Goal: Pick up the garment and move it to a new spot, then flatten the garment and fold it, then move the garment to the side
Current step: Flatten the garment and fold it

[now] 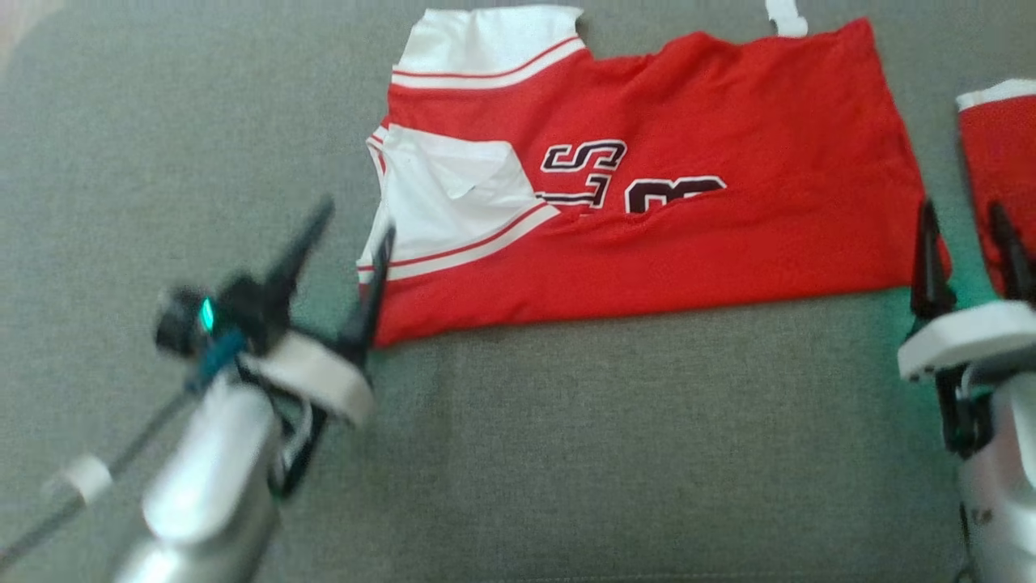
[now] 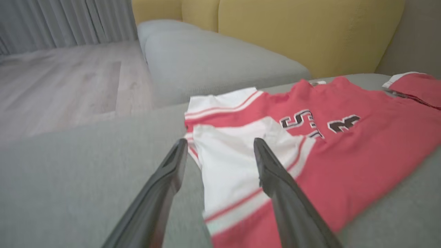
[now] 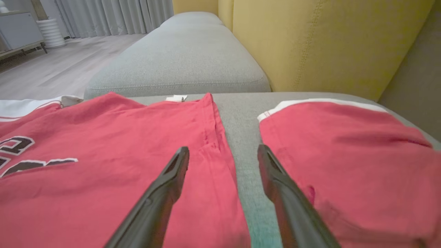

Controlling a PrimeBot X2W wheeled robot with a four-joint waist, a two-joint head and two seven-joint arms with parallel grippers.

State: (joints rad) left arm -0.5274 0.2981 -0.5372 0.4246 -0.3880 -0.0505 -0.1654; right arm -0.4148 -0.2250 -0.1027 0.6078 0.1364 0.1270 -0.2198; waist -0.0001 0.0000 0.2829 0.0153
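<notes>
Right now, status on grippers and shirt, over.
Left gripper open, right gripper open, both empty. Red shirt lies partly folded on grey sofa. Second red garment close by right gripper.

Soft matt cloth garment (image 1: 688, 243) on coarse, matt woven sofa cushion (image 1: 566, 445).

Loads of bare sofa seat (image 1: 566, 453) along the near edge and left side, wide open there. The jersey (image 1: 688, 235) covers the far middle and a second red garment (image 1: 1004, 162) sits at the right edge, with only a narrow bare strip (image 3: 241, 137) between them. The yellow backrest (image 3: 327, 41) blocks the far right.
</notes>
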